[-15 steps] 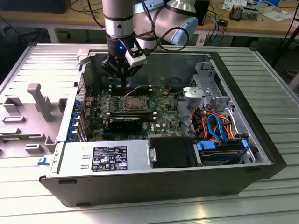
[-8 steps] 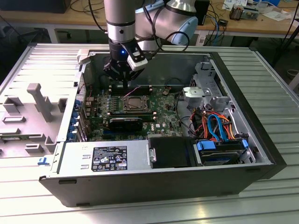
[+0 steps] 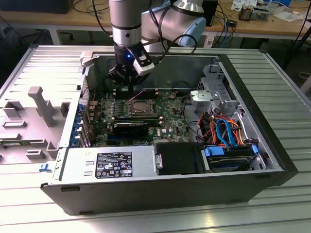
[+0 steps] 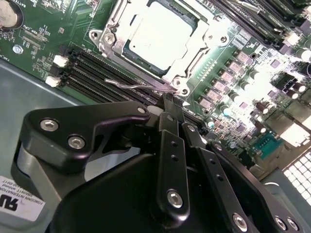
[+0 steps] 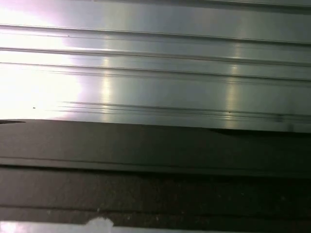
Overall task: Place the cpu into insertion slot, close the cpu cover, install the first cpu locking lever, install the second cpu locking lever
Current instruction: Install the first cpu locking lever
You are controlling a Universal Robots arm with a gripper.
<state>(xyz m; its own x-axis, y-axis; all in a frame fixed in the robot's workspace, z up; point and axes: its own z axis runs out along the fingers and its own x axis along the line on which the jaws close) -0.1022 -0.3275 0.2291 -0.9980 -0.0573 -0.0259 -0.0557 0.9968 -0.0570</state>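
The cpu (image 4: 163,36) lies flat in the insertion slot (image 3: 141,107), its silver top facing up. Over it the cpu cover (image 4: 206,51) is down, framing the chip. One thin wire locking lever (image 4: 133,85) stands raised from the socket's corner, out over the black memory slots. My gripper (image 4: 168,101) hangs just behind the socket in the exterior view (image 3: 125,83). Its black fingers (image 4: 171,141) are drawn together, tips right by the base of that lever; I cannot tell whether they touch it. Nothing shows between them.
The green board (image 3: 170,121) lies in an open computer case (image 3: 160,194) on a ribbed metal table. Orange and blue cables (image 3: 223,128), a drive cage (image 3: 214,90) and a power supply (image 3: 107,162) surround it. A grey fixture (image 3: 41,104) stands at the exterior view's left.
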